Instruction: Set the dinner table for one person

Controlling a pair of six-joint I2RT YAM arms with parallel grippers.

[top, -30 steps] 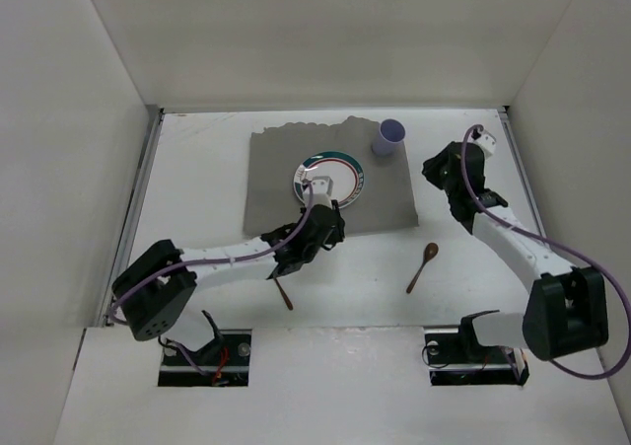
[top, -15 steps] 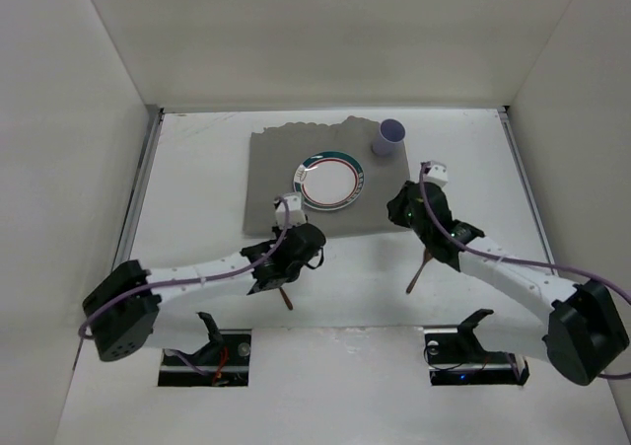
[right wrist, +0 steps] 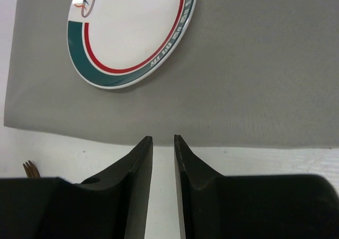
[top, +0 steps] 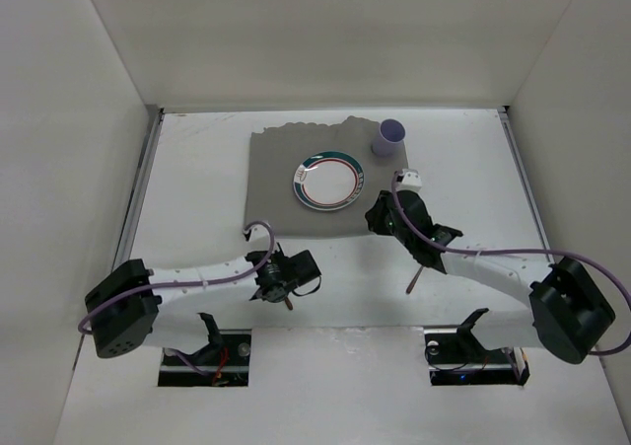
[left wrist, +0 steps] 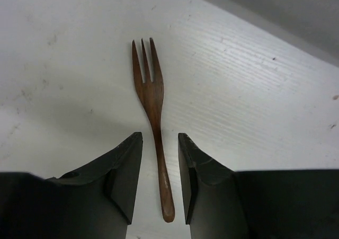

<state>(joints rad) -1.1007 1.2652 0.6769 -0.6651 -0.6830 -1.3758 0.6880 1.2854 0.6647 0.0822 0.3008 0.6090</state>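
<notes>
Left hand [left wrist: 159,139] astride slim wooden fork [left wrist: 150,93]

the table [top: 187,179] is a big, flat, plain white rectangle with thin metal edges down both sides, lying level, faintly scuffed.
</notes>
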